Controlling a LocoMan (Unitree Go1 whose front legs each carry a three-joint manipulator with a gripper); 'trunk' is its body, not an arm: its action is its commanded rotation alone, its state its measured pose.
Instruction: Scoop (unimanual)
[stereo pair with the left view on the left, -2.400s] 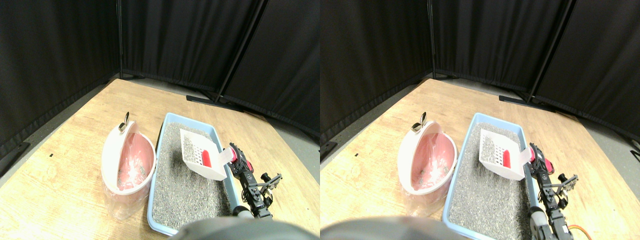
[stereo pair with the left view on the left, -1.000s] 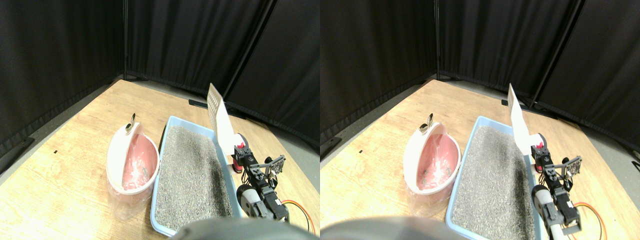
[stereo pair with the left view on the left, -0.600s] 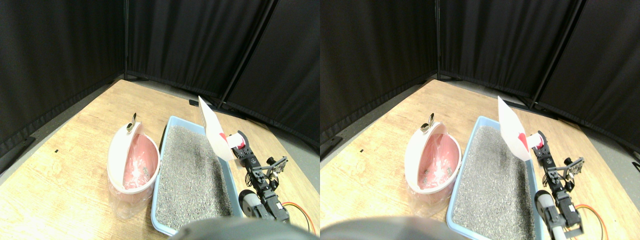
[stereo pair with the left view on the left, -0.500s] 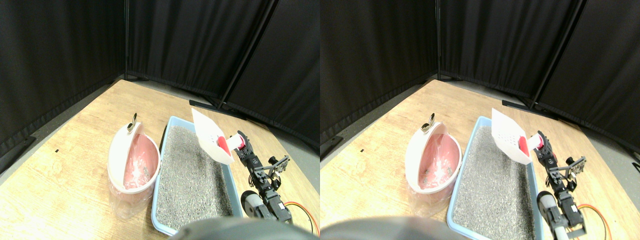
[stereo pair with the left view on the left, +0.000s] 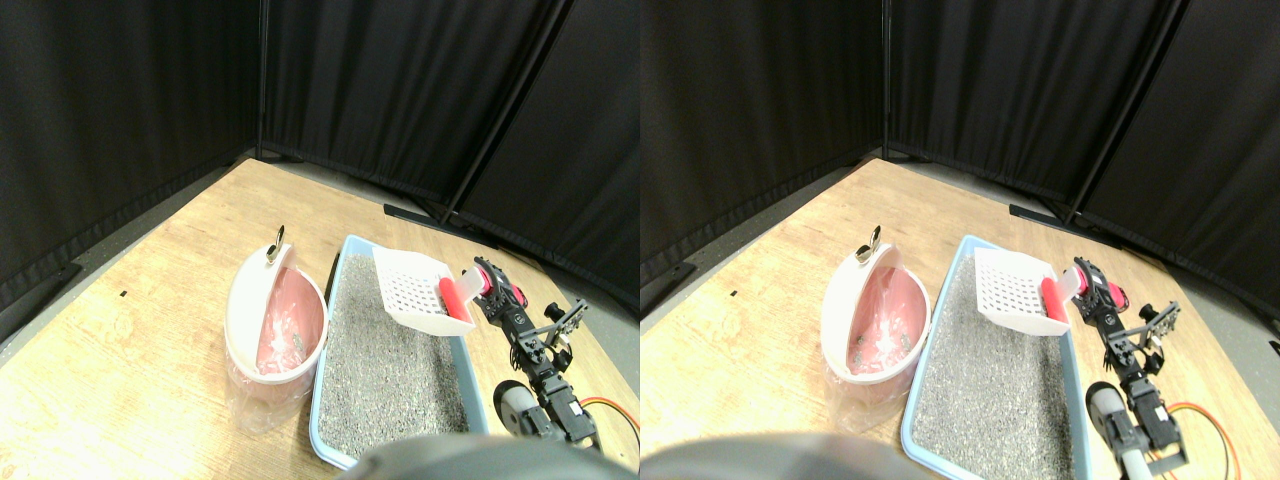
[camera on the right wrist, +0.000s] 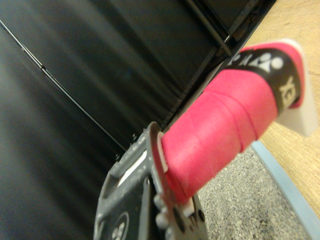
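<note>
Above grey litter (stereo pair with the left view on the left: 385, 355), scoop (stereo pair with the left view on the left: 415, 290) lies level, mouth leftward.

I stand in a lab test bay: black curtain panels (stereo pair with the left view on the left: 400, 90) on stands enclose a wooden tabletop (stereo pair with the left view on the left: 130, 340).

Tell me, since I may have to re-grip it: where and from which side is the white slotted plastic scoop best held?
Grip the white slotted plastic scoop by its pink wrapped handle, from the robot's right. The handle sticks out that way, over the blue litter tray's edge, where the right gripper meets it; the wide basket offers no narrow hold.
</note>
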